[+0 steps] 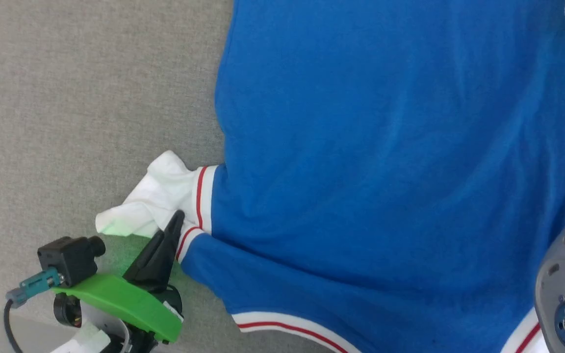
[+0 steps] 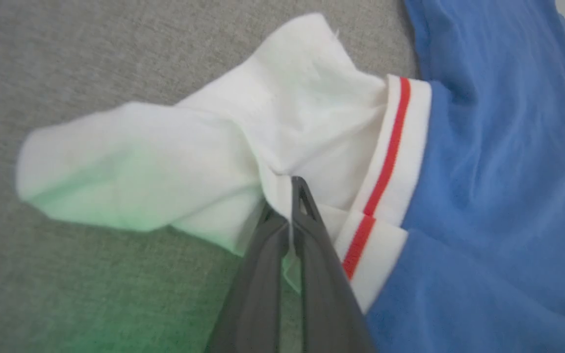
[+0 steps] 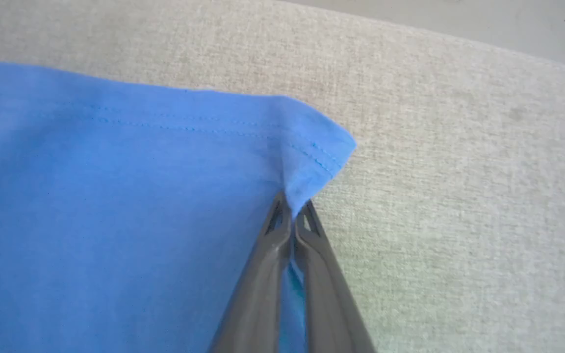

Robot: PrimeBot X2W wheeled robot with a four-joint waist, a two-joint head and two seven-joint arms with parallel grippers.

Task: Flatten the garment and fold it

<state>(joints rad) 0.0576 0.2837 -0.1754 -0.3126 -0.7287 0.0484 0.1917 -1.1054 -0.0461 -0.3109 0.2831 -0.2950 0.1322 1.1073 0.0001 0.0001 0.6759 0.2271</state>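
At either end of garment (image 1: 385, 171): left gripper (image 2: 287, 206) clamps white sleeve (image 2: 165, 162), right gripper (image 3: 292, 206) pinches blue corner (image 3: 321, 147) (both clenched), cloth between.

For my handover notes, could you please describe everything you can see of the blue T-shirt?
The T-shirt is royal blue, soft jersey by its look, lying spread with gentle wrinkles on a grey fabric surface. Its white sleeve is crumpled, joined by red-and-white striped trim; similar trim runs along an edge low in the head view. The left end effector is shut on the sleeve, the right end effector on a stitched blue corner.
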